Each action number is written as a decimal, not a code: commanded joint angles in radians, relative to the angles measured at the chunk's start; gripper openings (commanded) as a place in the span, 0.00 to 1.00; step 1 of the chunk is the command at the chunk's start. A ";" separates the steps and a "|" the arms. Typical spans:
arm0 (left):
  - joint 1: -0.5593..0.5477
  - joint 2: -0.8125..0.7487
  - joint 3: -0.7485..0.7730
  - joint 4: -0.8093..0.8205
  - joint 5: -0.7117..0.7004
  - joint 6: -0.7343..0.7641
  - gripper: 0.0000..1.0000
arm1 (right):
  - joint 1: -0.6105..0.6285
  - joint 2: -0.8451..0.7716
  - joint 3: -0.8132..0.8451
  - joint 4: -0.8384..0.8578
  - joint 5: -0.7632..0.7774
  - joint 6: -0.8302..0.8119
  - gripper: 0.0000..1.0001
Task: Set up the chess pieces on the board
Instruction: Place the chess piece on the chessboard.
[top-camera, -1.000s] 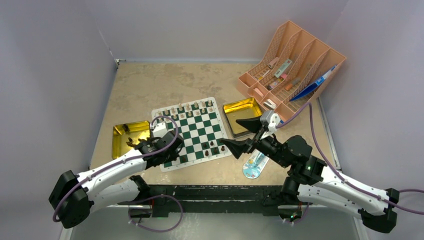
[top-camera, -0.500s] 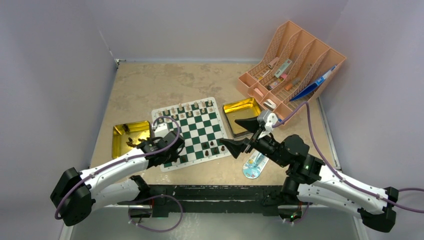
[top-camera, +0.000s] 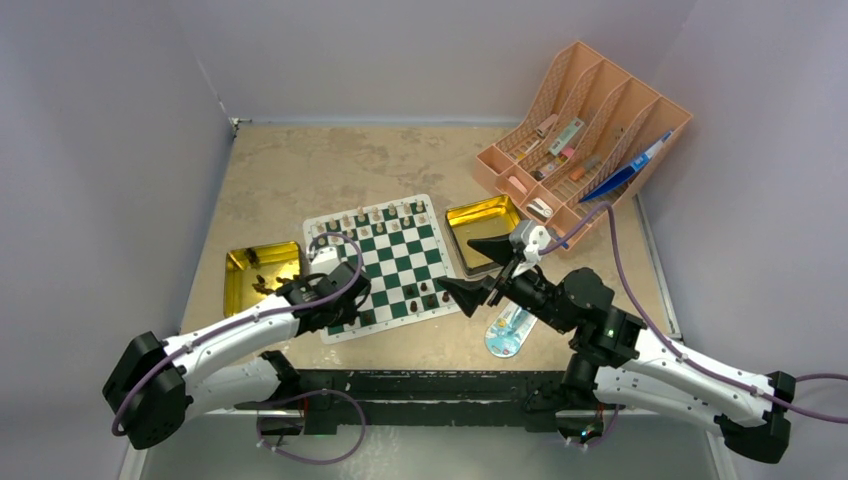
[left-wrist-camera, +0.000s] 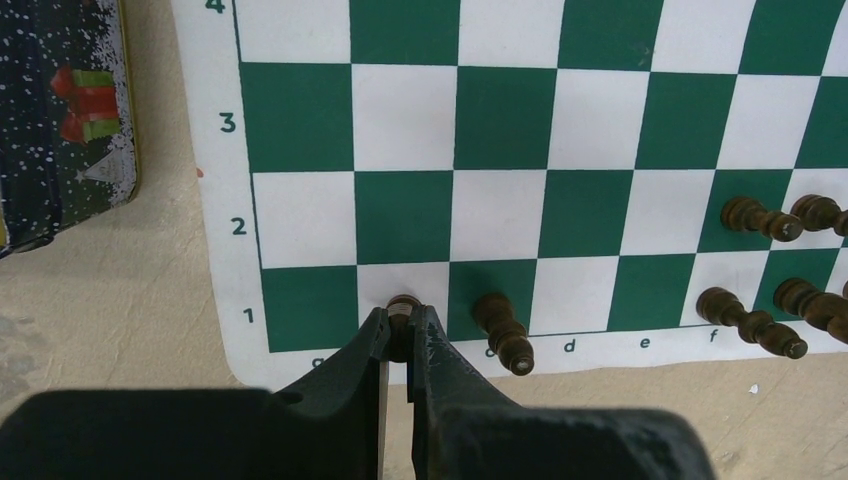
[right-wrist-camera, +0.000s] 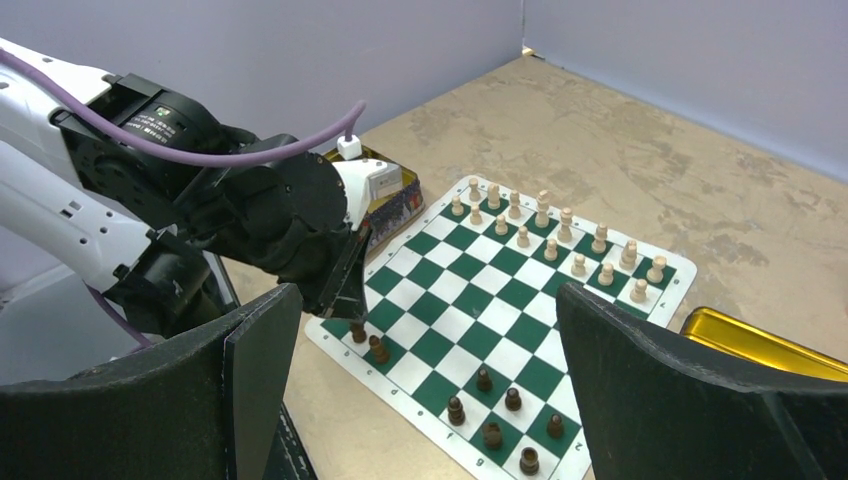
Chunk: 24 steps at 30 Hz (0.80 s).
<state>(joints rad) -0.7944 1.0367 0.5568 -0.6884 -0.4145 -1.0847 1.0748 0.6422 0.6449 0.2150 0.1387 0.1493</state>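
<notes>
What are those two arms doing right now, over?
Left gripper shut on a dark chess piece at the board's near row. Right gripper open, empty, beside the board. Another dark piece one square over, close alongside.

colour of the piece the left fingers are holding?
Dark brown piece, clamped between the left fingers; the left wrist view shows it best.

Plain pale lilac walls (top-camera: 430, 50) fill the top, left and right of the frame, enclosing a beige, mottled tabletop (top-camera: 330, 170) under soft, even light.
</notes>
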 joint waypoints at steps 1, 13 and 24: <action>-0.004 0.012 -0.006 0.050 0.006 0.020 0.07 | 0.000 -0.001 0.035 0.039 -0.001 -0.009 0.99; -0.003 0.001 0.057 -0.032 0.002 0.018 0.26 | 0.000 -0.007 0.040 0.027 -0.023 0.006 0.99; -0.002 0.013 0.219 -0.107 -0.101 0.090 0.60 | 0.000 0.016 0.027 0.050 -0.037 0.039 0.99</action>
<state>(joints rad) -0.7944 1.0500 0.6827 -0.7532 -0.4236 -1.0206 1.0748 0.6487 0.6449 0.2161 0.1123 0.1646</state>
